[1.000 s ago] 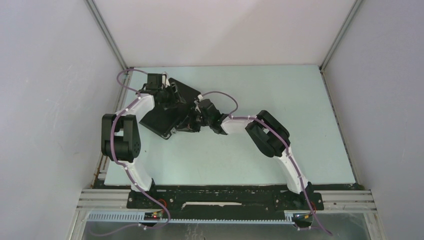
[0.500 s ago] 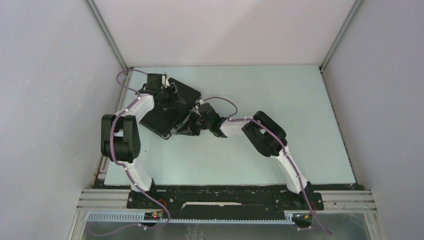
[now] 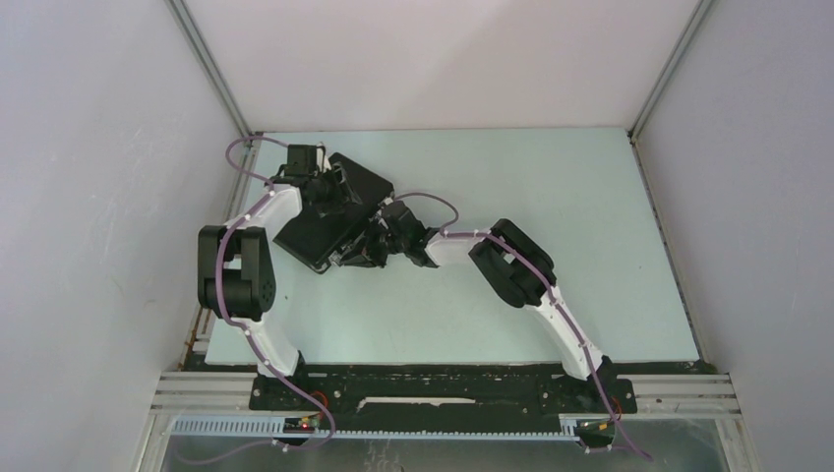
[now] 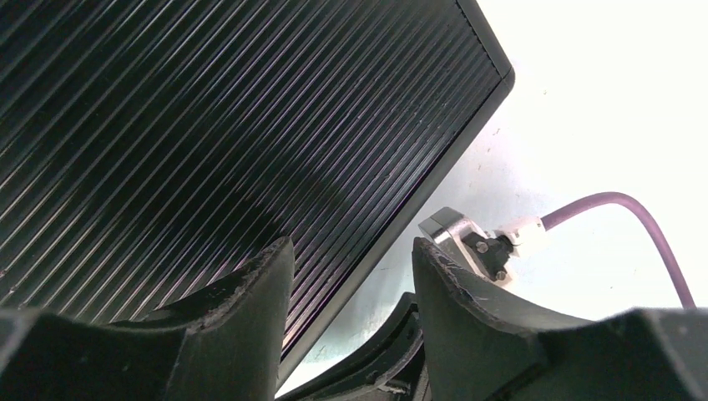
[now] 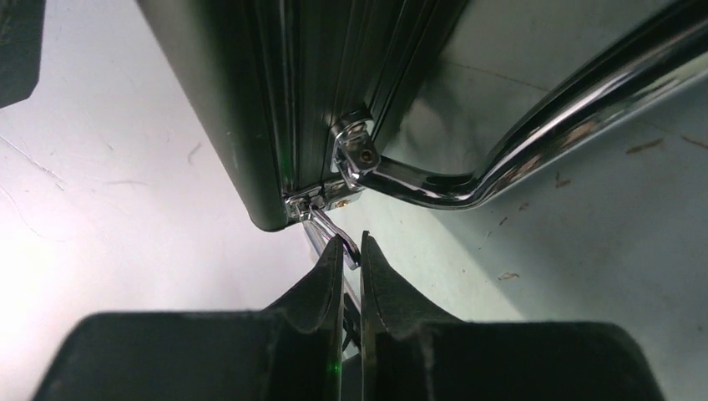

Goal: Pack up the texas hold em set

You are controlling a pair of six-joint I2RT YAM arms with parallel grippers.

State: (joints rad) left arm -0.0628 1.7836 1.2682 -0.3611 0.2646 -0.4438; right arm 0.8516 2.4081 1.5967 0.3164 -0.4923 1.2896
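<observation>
Ribbed black silver-edged rectangular case (image 3: pixel 315 236), upper left, lies shut, contents hidden; right gripper (image 5: pixel 351 242) pinches its chrome latch (image 5: pixel 317 209); left gripper (image 4: pixel 352 251) gapes above the lid.

Pale green table (image 3: pixel 551 187) runs across the middle of the frame. One thing on it: a black ribbed case (image 3: pixel 317 239), lying flat in the upper left, turned at an angle to the table's edges. Its chrome handle (image 5: pixel 534 125) juts out low over the surface.

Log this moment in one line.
case closed | left gripper open over case edge | right gripper shut on latch
</observation>
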